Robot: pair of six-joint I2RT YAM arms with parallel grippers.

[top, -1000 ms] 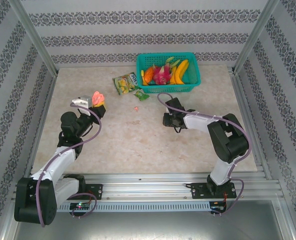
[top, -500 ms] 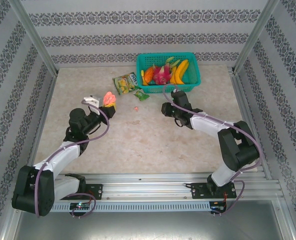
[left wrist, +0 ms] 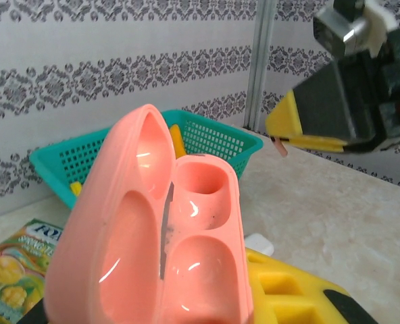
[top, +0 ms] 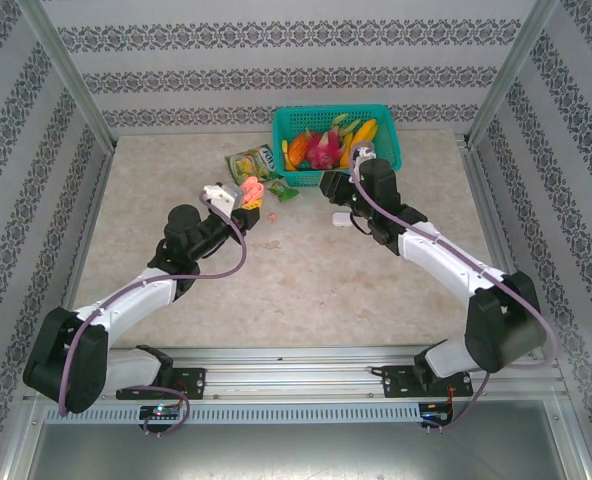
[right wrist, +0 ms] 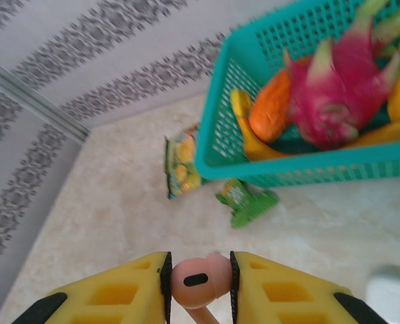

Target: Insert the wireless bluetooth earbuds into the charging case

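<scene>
Right claw: yellow pads pinched on a pink earbud, bud head between the pads, stem hanging down. Left claw: clamped on the pink charging case, lid open, two wells facing the left wrist camera, case held up off the bench.

Change vs one second ago: both arms have stretched forward and inward. The left claw, carrying the case then too, was out on the left side of the bench. It has swung right and now sits just beside the snack packet. The right claw was nearer the arm bases over mid bench. It is now up by the front wall of the teal basket. The gap between the two claws is much smaller: near, not touching.

In the left wrist view the right claw hangs above and to the right of the case. The earbud stem pokes out under it, clear of the case.

Outward from the right claw: a small green packet lies just ahead, and the snack packet is ahead-left. The basket is ahead-right, with a dragon fruit inside. A white rounded thing lies on the bench close to its right; cannot tell what it is.
</scene>
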